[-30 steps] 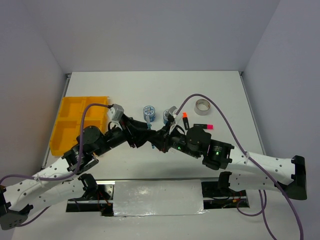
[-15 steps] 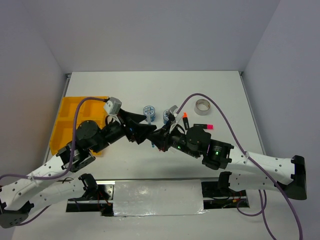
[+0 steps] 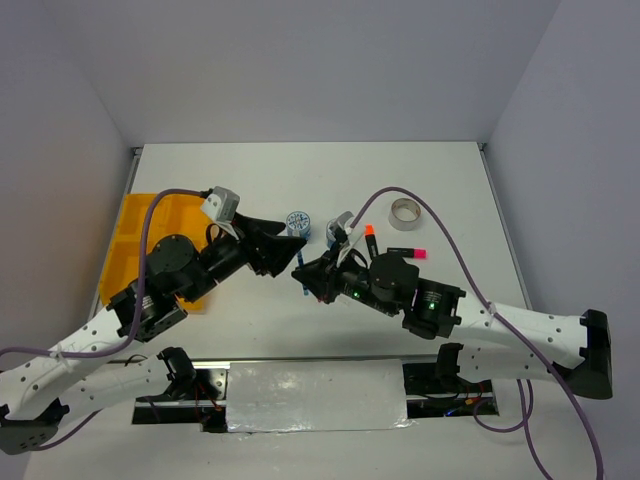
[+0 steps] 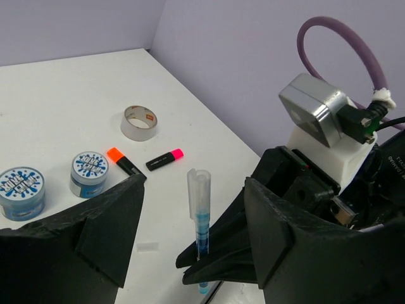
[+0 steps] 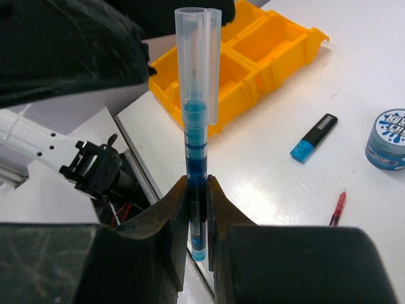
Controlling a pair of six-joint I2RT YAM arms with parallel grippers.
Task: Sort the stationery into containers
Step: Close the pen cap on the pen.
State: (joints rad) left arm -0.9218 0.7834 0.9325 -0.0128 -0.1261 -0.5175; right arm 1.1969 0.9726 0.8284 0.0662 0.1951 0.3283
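While the right gripper (image 5: 197,190) pinches the thin blue plastic pen (image 5: 197,95) with a clear cap upright, the left gripper (image 4: 193,209) is spread wide near it; the flat yellow-orange plastic tray (image 3: 128,245) lies at the pen's nine o'clock.

The left gripper's (image 4: 195,183) jaws gape wide. The blue pen (image 4: 199,218), pinched upright by the right gripper (image 5: 197,202), stands in the gap, touching neither side. Both arms crowd mid-desk (image 3: 300,180), barring the straight way from the rolls (image 3: 298,222), highlighters (image 3: 370,238) and tape ring (image 3: 405,213) to the tray (image 3: 135,225).
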